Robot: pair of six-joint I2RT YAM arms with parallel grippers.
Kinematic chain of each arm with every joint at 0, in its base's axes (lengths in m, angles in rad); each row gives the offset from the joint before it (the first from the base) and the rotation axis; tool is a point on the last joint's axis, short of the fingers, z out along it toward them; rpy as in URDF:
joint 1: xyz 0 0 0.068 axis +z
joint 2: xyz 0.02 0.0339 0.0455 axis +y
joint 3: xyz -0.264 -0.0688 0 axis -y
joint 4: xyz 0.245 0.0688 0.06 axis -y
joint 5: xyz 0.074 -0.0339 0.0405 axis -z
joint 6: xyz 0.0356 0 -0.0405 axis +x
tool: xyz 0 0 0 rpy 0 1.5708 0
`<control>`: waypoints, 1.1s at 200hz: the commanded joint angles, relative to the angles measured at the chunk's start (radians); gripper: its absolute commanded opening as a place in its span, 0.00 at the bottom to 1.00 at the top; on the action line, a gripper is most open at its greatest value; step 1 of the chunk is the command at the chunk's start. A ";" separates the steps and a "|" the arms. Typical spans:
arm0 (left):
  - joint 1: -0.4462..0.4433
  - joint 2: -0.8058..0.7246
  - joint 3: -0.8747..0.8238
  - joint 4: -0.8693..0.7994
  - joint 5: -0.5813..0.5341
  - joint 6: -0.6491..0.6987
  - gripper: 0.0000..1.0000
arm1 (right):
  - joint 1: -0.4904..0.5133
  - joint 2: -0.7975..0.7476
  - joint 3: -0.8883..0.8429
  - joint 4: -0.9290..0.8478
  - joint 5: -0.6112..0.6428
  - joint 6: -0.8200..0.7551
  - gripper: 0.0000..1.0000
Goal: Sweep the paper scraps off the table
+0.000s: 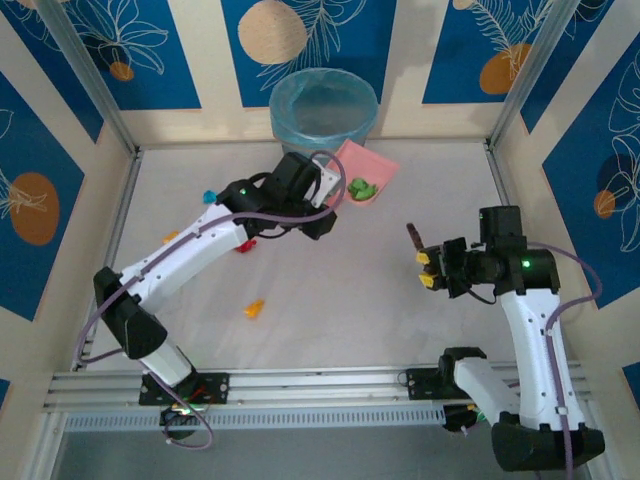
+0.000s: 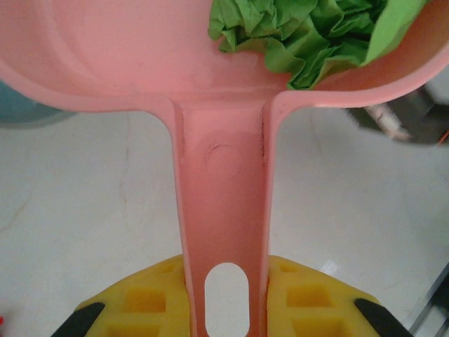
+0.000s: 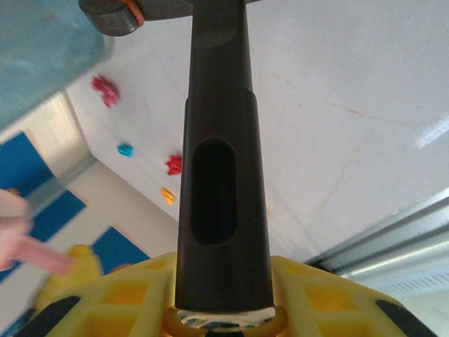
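Left gripper [image 1: 331,196] is clamped on the handle of the pink dustpan [image 1: 366,163] at the far centre of the counter [image 1: 340,300], just in front of the translucent blue bin [image 1: 323,104]. In the left wrist view the yellow pads [image 2: 144,298] of the left gripper [image 2: 224,298] press both sides of the dustpan [image 2: 223,210] handle, and a green wad [image 2: 309,31] sits inside the pan; the same green wad [image 1: 362,187] shows at the pan's near lip from above. The pan is clear of the counter. Right gripper [image 1: 428,270] is over the right side of the counter, pinching a dark brush handle [image 1: 414,238] that sticks out toward the far side. In the right wrist view the right gripper [image 3: 223,302] has yellow pads [image 3: 133,298] squeezed on the brush handle [image 3: 221,175]. Loose paper scraps [image 1: 254,308] lie on the left half of the counter: an orange one near centre-left, a red one [image 1: 245,245] by the left arm, a blue one [image 1: 209,196] further back, and another orange one [image 1: 172,237] just beside the arm. The right wrist view shows red [image 3: 105,88], blue [image 3: 125,149], red [image 3: 173,165] and orange [image 3: 167,195] scraps, well apart from the brush handle.
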State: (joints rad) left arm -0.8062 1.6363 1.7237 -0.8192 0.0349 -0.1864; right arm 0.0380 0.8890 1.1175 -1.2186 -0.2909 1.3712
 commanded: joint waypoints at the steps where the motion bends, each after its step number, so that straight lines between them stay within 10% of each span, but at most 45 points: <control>1: 0.043 0.057 0.112 -0.068 0.034 -0.028 0.00 | 0.080 0.017 -0.016 0.037 0.014 -0.020 0.00; 220: 0.279 0.362 0.559 0.055 0.384 -0.379 0.00 | 0.481 0.243 0.062 0.090 0.104 -0.046 0.00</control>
State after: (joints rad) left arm -0.5442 1.9678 2.2387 -0.8330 0.3325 -0.4973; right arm 0.4961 1.1210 1.1336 -1.1370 -0.1909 1.3209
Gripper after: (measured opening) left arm 0.211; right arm 0.325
